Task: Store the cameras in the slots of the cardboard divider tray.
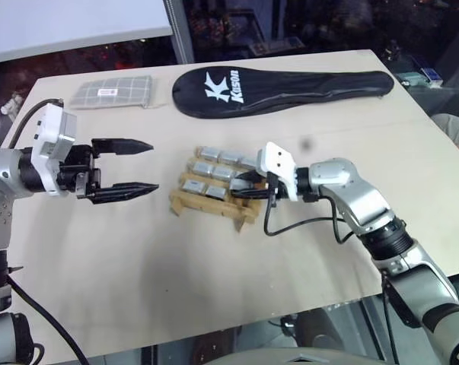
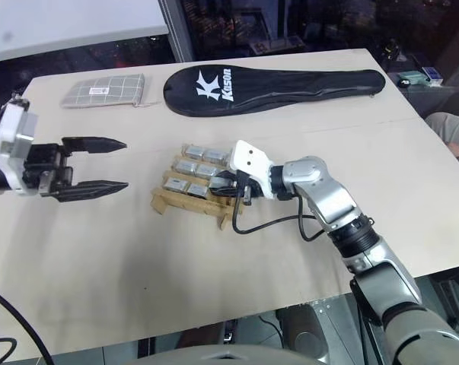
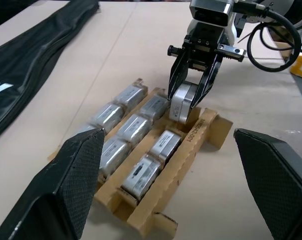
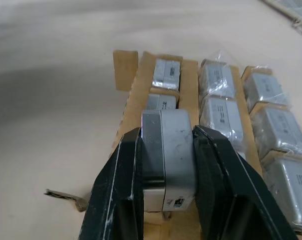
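One camera (image 3: 183,101) sits pinched in the right tool (image 3: 191,97), just above the cardboard divider tray (image 3: 191,150) on the counter (image 1: 214,289); the left tool (image 1: 141,166) hangs wide, well apart.

My tray (image 3: 191,150) is rough brown cardboard; the cameras (image 3: 133,127) are dull grey metal, some in glossy plastic wrap; the table (image 1: 214,289) is matt wood.

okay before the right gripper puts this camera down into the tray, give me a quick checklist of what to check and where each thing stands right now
1. Right gripper shut on the camera: ok.
2. Camera above the cardboard divider tray, at its last row: ok.
3. Slot under the camera free: cannot tell, the camera hides it.
4. Camera squared to the slot: cannot tell.
5. Left gripper open and apart from the tray: ok.
6. Other cameras seated in their slots: ok.
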`<state>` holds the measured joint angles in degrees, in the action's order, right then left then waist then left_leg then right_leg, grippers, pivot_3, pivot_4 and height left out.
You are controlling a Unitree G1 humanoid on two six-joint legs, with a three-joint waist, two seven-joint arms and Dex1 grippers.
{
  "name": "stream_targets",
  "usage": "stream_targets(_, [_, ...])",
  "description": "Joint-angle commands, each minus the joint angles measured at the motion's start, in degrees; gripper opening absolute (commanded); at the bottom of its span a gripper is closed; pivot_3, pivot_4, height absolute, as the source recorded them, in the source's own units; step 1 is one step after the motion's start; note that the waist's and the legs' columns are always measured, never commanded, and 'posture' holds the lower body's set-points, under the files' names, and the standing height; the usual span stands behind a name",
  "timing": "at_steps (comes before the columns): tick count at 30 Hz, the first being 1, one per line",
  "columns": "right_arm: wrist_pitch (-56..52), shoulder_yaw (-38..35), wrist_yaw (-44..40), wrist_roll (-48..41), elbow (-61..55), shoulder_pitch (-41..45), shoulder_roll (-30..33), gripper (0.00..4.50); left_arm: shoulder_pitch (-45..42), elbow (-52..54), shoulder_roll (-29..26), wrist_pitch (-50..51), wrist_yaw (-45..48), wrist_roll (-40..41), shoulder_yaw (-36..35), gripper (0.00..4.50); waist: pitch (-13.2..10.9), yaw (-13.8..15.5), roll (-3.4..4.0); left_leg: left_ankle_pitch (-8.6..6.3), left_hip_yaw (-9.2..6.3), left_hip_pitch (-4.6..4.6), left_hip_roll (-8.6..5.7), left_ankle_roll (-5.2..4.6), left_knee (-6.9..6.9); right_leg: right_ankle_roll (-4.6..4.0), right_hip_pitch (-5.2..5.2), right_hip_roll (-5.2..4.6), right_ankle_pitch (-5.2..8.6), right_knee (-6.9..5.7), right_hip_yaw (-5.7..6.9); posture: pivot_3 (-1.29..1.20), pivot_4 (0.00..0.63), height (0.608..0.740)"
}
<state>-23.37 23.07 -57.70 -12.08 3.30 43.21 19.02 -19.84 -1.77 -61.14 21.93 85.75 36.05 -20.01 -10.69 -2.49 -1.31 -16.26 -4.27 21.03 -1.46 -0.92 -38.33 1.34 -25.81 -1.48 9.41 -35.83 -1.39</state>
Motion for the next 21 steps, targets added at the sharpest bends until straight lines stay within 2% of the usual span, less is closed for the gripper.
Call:
stream_targets(1, [-0.2,-0.7,-1.8,-0.4,0.7,1.9,-0.5,0.78,2.5,3.6,-0.5,-0.3,-0.9,1.5,-4.3,4.28,0.0,0.0,0.00,0.00,-0.01,-0.01,0.00,0.00,0.00,0.00,0.01,-0.02,0.00,0.00,0.00,0.00,0.150,0.740])
stream_targets(10, [-3.8,-0.8,0.9,0.1,0.4,1.6,-4.5,0.78,6.4,5.5,-0.4,-0.4,-1.4,2.0,-6.1,4.28,0.0,0.1,0.00,0.00,-0.09,-0.02,-0.02,0.01,-0.01,0.00,0.02,-0.06,0.00,-0.02,0.02,0.00,0.150,0.740])
stream_targets(21, [-6.3,-0.3,2.9,2.9,-0.4,0.2,-3.2,0.78,5.5,3.5,-1.1,-1.2,0.2,1.5,-5.1,4.28,0.0,0.1,0.00,0.00,-0.08,-0.04,-0.03,0.01,-0.01,0.00,0.03,-0.05,0.00,-0.03,0.02,0.00,0.150,0.740])
